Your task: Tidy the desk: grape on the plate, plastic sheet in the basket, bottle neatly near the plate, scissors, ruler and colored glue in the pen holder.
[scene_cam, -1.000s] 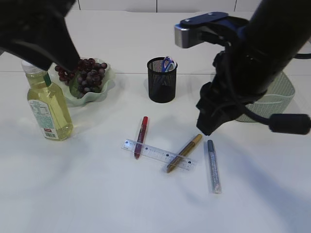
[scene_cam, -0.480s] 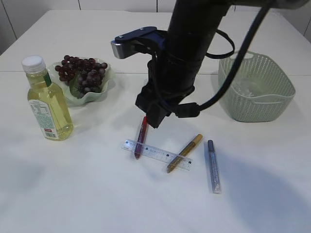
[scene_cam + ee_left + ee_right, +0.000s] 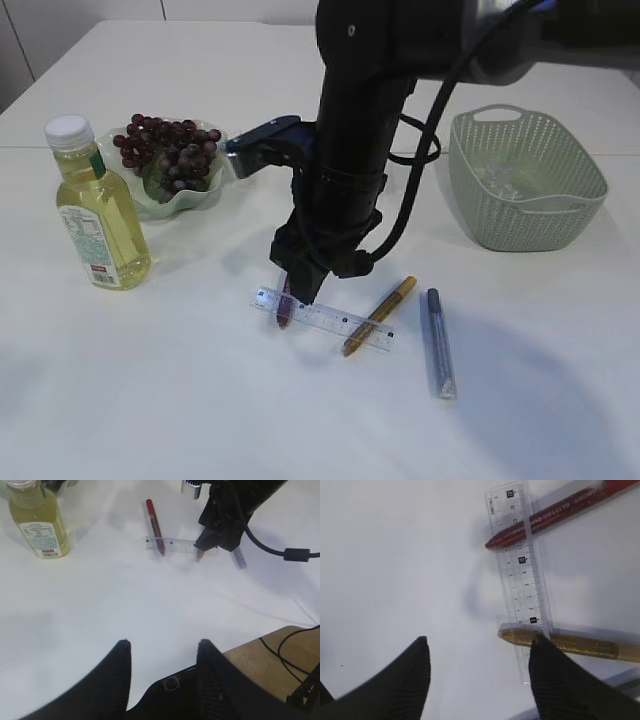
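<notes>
A clear ruler (image 3: 325, 318) lies on the white table, resting across a red glue pen (image 3: 283, 314) and a gold glue pen (image 3: 385, 308). A silver glue pen (image 3: 438, 345) lies to their right. My right gripper (image 3: 300, 288) is open and empty, above the ruler's middle. In the right wrist view its fingers (image 3: 480, 647) straddle bare table beside the ruler (image 3: 520, 565), with the right finger at the gold pen's tip (image 3: 520, 636). My left gripper (image 3: 161, 647) is open and empty near the table's front edge. The pen holder and scissors are hidden behind the right arm.
Grapes (image 3: 170, 150) lie on a green plate (image 3: 200, 198) at the back left. A bottle of yellow liquid (image 3: 95, 220) stands in front of the plate. A green basket (image 3: 525, 180) stands at the right; I cannot make out its contents.
My right arm has swung left from beside the basket and come down over the ruler and red pen, covering the pen holder. The left arm has left the exterior view.
</notes>
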### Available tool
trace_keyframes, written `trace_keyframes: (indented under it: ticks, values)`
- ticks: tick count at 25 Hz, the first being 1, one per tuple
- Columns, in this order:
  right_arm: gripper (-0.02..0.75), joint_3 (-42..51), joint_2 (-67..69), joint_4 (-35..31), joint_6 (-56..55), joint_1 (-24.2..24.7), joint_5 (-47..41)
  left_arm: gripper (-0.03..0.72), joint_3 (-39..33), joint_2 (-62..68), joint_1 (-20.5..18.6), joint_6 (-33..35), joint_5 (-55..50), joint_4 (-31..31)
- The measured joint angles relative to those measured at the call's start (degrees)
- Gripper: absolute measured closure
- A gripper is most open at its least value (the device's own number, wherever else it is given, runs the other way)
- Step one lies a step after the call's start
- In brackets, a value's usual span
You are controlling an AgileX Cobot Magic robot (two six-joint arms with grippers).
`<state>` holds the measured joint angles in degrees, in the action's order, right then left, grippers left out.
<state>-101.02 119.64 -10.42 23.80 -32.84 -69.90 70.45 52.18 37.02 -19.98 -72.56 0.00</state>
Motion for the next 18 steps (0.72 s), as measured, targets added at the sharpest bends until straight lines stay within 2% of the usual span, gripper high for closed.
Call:
trace_keyframes:
  ticks: [4,8,18]
  values:
    - [0.223,-0.29,2.09,2.03,1.28,0.0,0.13,0.368,-0.14,-1.14,0.0,0.0,0.0,0.0]
    - [0.217,-1.71,3.66,4.13,2.0,0.0,1.19,0.367,-0.14,-1.89,0.0,-0.14,0.0,0.0]
    - [0.215,-4.38,7.81,4.76,2.23,0.0,2.81,0.367,-1.04,-2.69,0.0,-0.26,0.0,0.0]
